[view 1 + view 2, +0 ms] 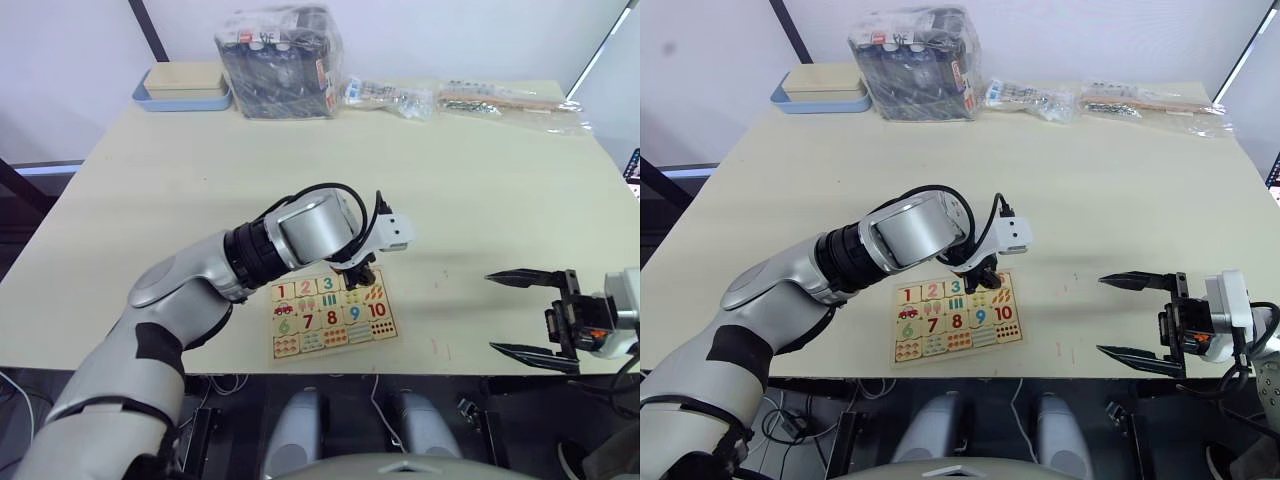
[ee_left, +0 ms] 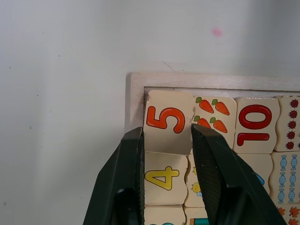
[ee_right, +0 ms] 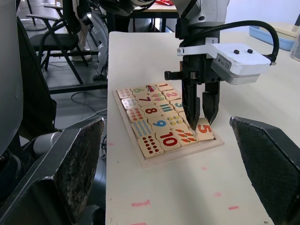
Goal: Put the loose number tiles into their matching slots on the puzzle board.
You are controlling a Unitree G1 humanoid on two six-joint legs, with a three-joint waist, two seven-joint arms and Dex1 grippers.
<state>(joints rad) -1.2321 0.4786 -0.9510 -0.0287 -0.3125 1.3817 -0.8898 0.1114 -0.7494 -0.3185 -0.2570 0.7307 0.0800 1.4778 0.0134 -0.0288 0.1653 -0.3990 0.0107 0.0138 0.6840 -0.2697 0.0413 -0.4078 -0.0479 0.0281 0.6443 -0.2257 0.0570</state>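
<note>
The puzzle board (image 1: 331, 352) lies near the table's front edge, its rows filled with number and picture tiles. My left gripper (image 1: 361, 274) points down over the board's far right corner. Its fingers (image 2: 132, 159) are slightly open at the sides of the orange 5 tile (image 2: 168, 119). That tile sits slightly crooked in the corner slot, overlapping the yellow 4 tile (image 2: 161, 177) beside it. From the right wrist, the 5 tile (image 3: 205, 129) looks tilted at the board's corner. Tiles 1 (image 1: 283, 291), 2 (image 1: 306, 288) and 3 (image 1: 328, 284) lie flat in the same row. My right gripper (image 1: 490, 312) hovers open to the right of the board, holding nothing.
At the back left stands a blue tray with a wooden box (image 1: 183, 88). A plastic-wrapped pack (image 1: 280, 60) is next to it, and clear bags (image 1: 390, 97) (image 1: 510, 100) lie along the far edge. The table's front edge (image 1: 450, 370) runs just below the board.
</note>
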